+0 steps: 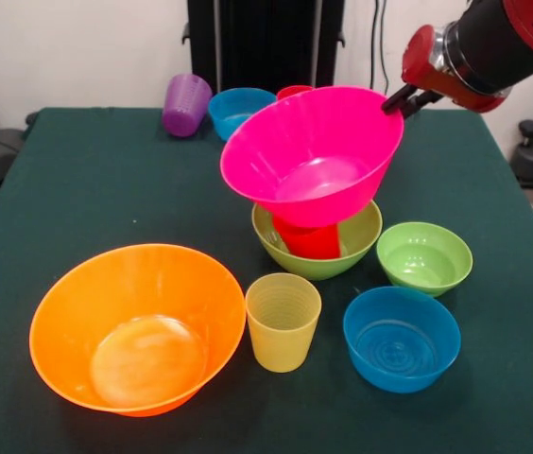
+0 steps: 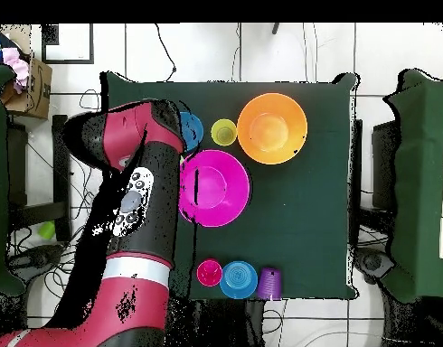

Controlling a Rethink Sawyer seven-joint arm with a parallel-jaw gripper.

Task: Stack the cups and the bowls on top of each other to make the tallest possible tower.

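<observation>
Black gripper (image 1: 404,100) on red-and-black arm clamps far-right rim of large translucent hot pink plastic bowl (image 1: 318,156), held tilted. Bowl rests on bright red plastic cup (image 1: 309,238) standing in medium lime green bowl (image 1: 316,248), mid-table. Risk: edge grip lets bowl pivot; uneven release tips tower toward ribbed yellow cup (image 1: 283,321) and large orange bowl (image 1: 139,326), near left.
</observation>
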